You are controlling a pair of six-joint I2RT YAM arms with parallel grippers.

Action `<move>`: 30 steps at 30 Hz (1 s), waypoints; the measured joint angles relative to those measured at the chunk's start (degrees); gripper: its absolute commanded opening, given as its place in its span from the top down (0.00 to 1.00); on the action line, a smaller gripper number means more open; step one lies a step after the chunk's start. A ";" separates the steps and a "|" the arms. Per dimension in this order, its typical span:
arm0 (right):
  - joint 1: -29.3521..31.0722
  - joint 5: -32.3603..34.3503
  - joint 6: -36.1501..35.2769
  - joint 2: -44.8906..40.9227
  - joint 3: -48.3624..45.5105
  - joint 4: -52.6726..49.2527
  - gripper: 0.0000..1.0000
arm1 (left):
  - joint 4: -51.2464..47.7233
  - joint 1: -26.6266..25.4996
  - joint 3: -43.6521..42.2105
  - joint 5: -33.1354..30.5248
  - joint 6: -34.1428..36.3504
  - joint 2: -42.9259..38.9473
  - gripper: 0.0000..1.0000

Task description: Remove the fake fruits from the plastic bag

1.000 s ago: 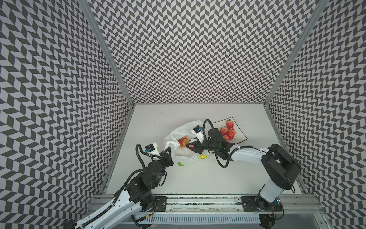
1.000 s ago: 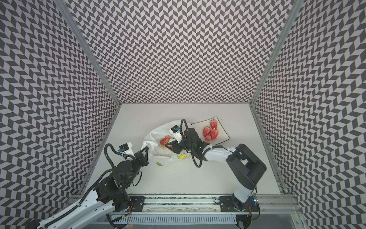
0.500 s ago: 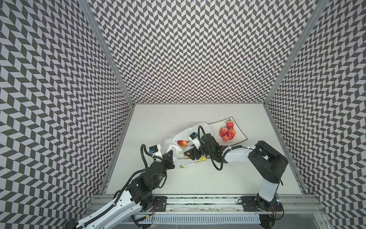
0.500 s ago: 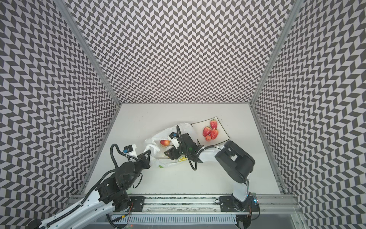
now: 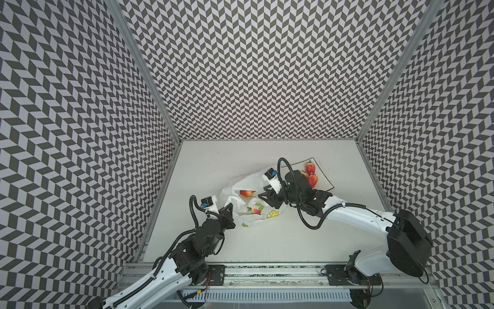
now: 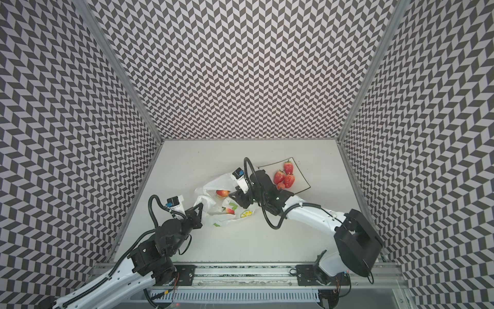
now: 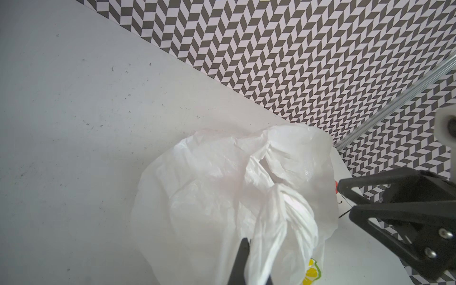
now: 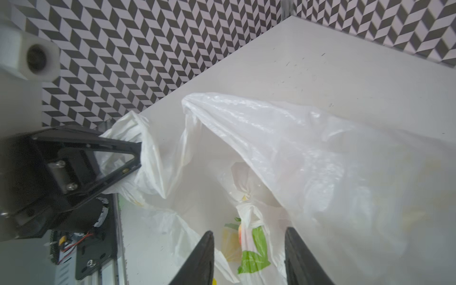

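Right pincer [image 8: 248,230] is out at the mouth of the plastic bag [image 5: 248,182], jaws parted about halfway with nothing between them (only crinkled film shows in the gap). Half a second ago it was reaching deeper into the bag toward 8 o'clock. Now it has drawn back toward 2 o'clock, roughly where it stood a second ago, and it comes away empty!

So no gain for the task. The peach-like fruit [image 5: 246,193] sits in the opening at this pincer's 9 o'clock, just where it lay before. One strawberry [image 5: 255,211] seems to show through the film at its 7 o'clock.

Left pincer [image 5: 230,211] stays clamped tight on the bag's handle at the bag's 7 o'clock edge, keeping the mouth open. Over on the plate [image 5: 322,179], at 2 o'clock from the bag on the bench [image 5: 267,240], the plated strawberries [image 6: 288,168] number the same as earlier. Another dip looks needed.
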 measured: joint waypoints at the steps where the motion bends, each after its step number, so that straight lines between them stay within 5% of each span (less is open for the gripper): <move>1: 0.87 0.02 -0.13 1.01 0.98 -0.98 0.66 | -0.15 0.00 0.00 0.00 0.02 -0.13 1.00; 23: 4.09 0.55 1.40 17.42 8.63 -8.70 0.70 | -2.38 0.00 0.00 0.00 0.04 -1.33 1.00; 30: 4.09 7.91 1.66 17.90 9.31 -10.25 0.59 | -2.51 0.00 0.00 -0.02 0.02 -1.33 1.00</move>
